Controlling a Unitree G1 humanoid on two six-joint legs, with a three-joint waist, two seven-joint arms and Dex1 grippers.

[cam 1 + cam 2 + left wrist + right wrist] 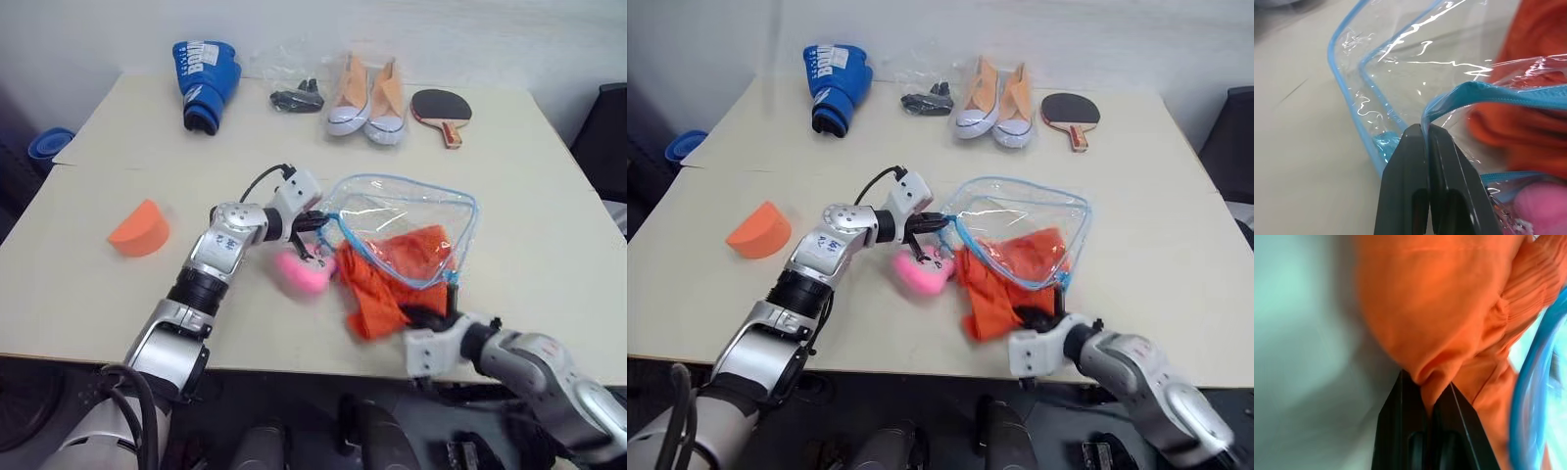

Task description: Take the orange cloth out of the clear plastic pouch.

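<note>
- Fingers of your right gripper (1426,396) are clenched on a fold of the soft bright orange-red cloth (384,284), near the table's front edge; you hold it there so a pull toward you would draw the fabric out through the mouth.
- Your left gripper (1425,134) is pinched tight on the light blue zip edging of the clear plastic pouch with rounded corners (411,211), which anchors the pouch and keeps its mouth lifted open against that pull.
- The cloth lies partly out: its lower half spills onto the pale table (88,274) in front of the pouch, while its upper part sits under the clear film, so I judge the removal about half done.
- The fluffy pink plush charm (302,273) lies just beside the pouch's left corner, below your left gripper, and may drag if the pouch shifts.
- Well apart at the far edge stand a blue boxing glove (206,78), a pair of orange-and-white sneakers (367,98) and a dark table-tennis paddle (443,111); a paler orange half-round wedge (139,230) sits to the left, clear of the work.
</note>
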